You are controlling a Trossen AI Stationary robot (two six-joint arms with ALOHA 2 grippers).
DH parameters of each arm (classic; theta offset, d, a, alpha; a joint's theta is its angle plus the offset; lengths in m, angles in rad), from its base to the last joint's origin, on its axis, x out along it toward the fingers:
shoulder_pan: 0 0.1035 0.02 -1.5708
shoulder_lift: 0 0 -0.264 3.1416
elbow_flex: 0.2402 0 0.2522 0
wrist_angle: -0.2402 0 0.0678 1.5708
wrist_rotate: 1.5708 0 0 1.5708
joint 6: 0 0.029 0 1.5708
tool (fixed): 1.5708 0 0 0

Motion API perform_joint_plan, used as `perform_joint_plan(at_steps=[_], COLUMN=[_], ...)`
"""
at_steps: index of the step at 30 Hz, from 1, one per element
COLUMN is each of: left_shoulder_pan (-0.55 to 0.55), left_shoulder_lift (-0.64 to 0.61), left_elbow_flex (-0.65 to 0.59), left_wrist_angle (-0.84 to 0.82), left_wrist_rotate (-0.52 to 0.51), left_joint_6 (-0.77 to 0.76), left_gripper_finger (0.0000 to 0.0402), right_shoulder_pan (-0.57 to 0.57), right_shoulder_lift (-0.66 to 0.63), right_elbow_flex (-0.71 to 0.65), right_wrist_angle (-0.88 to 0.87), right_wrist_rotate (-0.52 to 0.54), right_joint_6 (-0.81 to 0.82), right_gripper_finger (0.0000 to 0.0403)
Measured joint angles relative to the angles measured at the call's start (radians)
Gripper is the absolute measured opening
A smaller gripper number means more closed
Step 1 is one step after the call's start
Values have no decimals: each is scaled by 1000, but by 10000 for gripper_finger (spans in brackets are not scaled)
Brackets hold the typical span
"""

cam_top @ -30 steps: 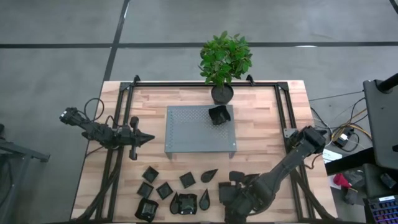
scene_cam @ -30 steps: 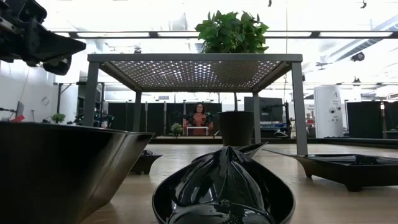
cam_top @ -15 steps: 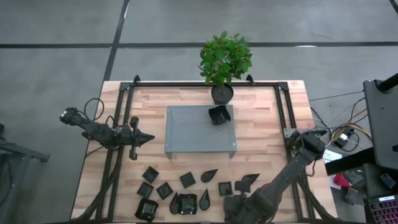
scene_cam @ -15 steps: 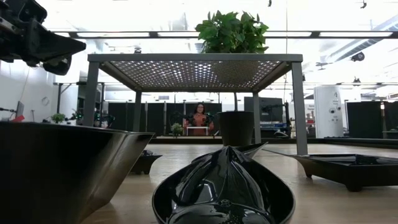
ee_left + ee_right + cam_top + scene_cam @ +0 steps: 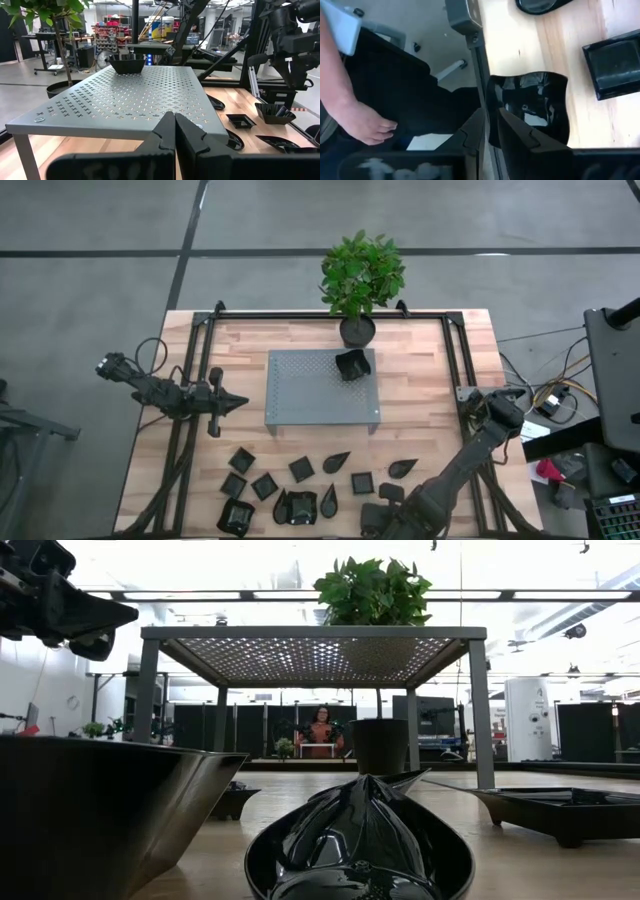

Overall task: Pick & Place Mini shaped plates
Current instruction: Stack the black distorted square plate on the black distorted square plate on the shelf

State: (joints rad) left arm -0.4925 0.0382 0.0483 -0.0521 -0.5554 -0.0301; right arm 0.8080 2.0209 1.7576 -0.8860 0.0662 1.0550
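One mini plate already stands on the grey perforated platform, at its corner close to the plant pot, so by my judgement only the first placement is done. The other mini plates lie in a loose group on the wooden table, between the platform and the near edge; I count about ten or eleven there, square ones and leaf-shaped ones, so most of the work is left. The right gripper is above the near edge of the table, at the end of this group, and one rounded-square plate is directly in front of its fingers. The two fingers are almost together above this plate, with nothing of it between them; no grip is forming yet, and the plate appears to be on the table, not lifted. A square plate lies just beside it, farther from the fingers, and past the table edge a person's hand is visible. The left gripper waits beside the platform on its left side, fingers fully closed and holding nothing.
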Motion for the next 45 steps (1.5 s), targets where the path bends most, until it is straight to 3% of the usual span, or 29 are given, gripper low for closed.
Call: perform_joint_plan(at_steps=[10,15,25,33,45], left_shoulder_pan=[0,0,0,0,0], left_shoulder_lift=[0,0,0,0,0], left_elbow_flex=[0,0,0,0,-1], left_wrist_angle=[0,0,0,0,6], left_wrist_rotate=[0,0,0,0,0], left_joint_6=[0,0,0,0,0], left_gripper_finger=[0,0,0,0,0], right_shoulder_pan=[0,13,38,57,76], right_shoulder_lift=[0,0,25,81,139], right_elbow_flex=[0,0,0,0,0], right_wrist_angle=[8,50,62,67,82], right_wrist_rotate=[19,97,97,46,-36], right_joint_6=[20,12,72,88,116], right_gripper_finger=[45,45,63,109,95])
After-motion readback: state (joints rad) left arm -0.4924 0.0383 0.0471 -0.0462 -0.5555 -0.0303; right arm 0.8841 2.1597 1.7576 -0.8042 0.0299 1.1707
